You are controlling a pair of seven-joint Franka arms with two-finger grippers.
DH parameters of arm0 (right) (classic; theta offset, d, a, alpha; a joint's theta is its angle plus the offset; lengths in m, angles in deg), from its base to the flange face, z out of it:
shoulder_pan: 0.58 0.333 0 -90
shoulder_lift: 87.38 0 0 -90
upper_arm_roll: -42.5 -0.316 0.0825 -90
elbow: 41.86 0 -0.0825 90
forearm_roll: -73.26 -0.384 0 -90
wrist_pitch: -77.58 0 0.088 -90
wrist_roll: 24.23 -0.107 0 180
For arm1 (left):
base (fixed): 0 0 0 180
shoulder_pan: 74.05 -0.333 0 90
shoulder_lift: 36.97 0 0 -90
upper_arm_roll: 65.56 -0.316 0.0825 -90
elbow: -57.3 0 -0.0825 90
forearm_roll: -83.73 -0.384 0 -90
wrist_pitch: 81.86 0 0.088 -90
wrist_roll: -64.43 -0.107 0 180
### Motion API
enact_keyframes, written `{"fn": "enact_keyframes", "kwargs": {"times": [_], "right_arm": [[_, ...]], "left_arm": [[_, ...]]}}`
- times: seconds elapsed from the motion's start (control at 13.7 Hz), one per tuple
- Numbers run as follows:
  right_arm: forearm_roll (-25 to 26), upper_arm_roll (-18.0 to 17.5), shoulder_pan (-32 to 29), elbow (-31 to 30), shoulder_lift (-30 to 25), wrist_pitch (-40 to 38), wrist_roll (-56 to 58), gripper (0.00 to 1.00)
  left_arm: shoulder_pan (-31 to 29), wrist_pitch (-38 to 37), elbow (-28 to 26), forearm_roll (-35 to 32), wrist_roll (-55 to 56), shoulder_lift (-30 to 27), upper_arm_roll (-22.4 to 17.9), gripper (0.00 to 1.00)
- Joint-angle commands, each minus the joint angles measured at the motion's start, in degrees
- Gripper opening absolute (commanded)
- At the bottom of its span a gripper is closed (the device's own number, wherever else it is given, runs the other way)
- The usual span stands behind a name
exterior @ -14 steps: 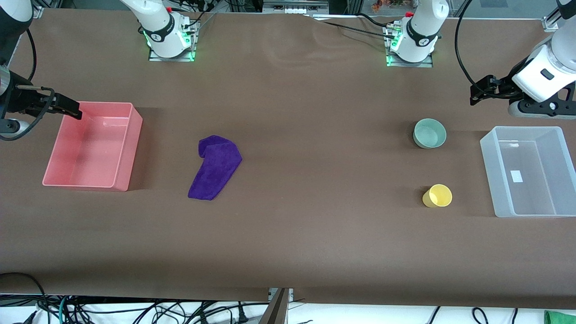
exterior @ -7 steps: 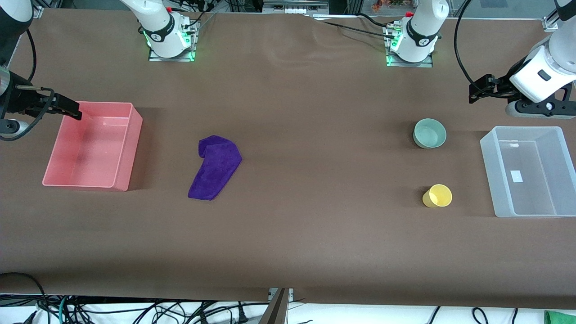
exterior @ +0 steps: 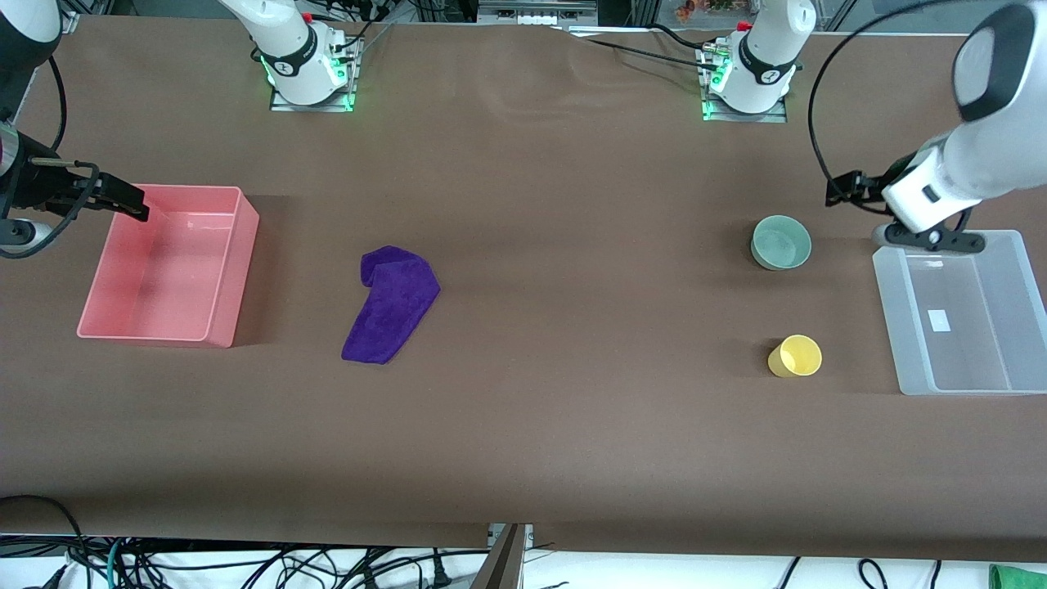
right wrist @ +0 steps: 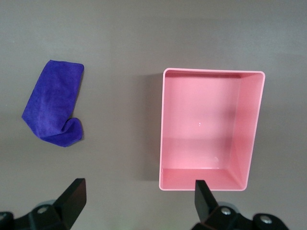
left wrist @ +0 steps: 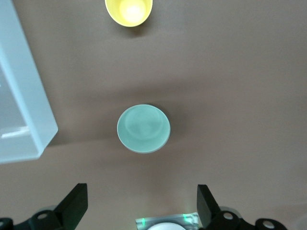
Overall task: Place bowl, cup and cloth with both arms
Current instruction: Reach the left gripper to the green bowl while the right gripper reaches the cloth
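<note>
Front cam: high, across table (exterior: 523, 442), facing my arms. L wrist cam looks straight down on bowl (left wrist: 143, 128); R wrist cam on cloth (right wrist: 53, 103). Front shares both.

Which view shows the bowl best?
The left wrist view: the bowl sits centred, seen straight into its empty inside. The front view shows it small, near the clear bin. The right wrist view misses it.

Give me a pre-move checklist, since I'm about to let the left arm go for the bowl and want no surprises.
1. left gripper open: ok, fingers spread wide.
2. bowl upright and empty: ok.
3. cup apart from the bowl: ok, standing nearer the front camera.
4. clear bin empty for placing: ok, only a white label shows.
5. right gripper open, waiting over the pink bin: ok.
6. cloth untouched on the table: ok.
</note>
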Motion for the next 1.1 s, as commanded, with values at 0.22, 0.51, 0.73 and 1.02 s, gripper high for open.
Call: {"fn": "enact_keyframes", "kwargs": {"times": [0.22,0.51,0.73,1.02], "right_arm": [[-0.8,-0.7,1.3,-4.0,1.2,6.5,0.0,1.00],[-0.9,-3.0,1.5,-15.7,3.2,19.0,0.1,1.00],[-2.1,-5.8,1.5,-20.1,5.6,26.1,-1.4,1.00],[-2.9,-9.8,1.8,-23.9,9.7,33.8,-14.0,1.00]], "left_arm": [[-9.7,23.3,-18.6,10.6,-24.6,1.5,0.2,1.00],[-11.3,38.7,-26.5,16.7,-32.7,6.8,0.4,0.98],[-10.9,43.7,-27.2,19.5,-33.5,11.2,0.8,0.70],[-10.8,45.0,-26.4,19.3,-34.8,14.0,0.7,0.49]]}}
